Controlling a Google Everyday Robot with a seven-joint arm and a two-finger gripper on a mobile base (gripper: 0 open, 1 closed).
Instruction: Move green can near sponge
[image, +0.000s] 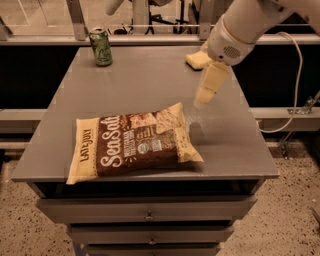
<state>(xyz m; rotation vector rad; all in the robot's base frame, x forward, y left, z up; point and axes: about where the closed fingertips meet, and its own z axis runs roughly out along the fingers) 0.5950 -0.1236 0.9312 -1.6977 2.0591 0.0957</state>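
Camera view gives us the gripper's fingers as one tapering cream block with no gap showing between them, but they are open and clasping nothing. The gripper hangs over the right half of the table, its tip angled down and a little to the left. It sits between the sponge and the upper right corner of the chip bag, touching neither. The tip is clear of the surface.

Above the gripper we see a rounded white wrist joint, and the white arm runs up and out of the top right corner.

The pale yellow sponge lies just behind the wrist at the table's far right edge, partly hidden by the arm.

The green can stands upright at the far left corner of the table, silver rim up. It is well apart from the sponge, with the width of the tabletop between them, and well apart from the gripper too.

Nearer to us, a brown-and-cream Late July Sea Salt chip bag lies flat toward the front edge, slightly askew.

All of this rests on a gray table with drawers under its front. A pale cable loops down at the right, over a speckled floor.
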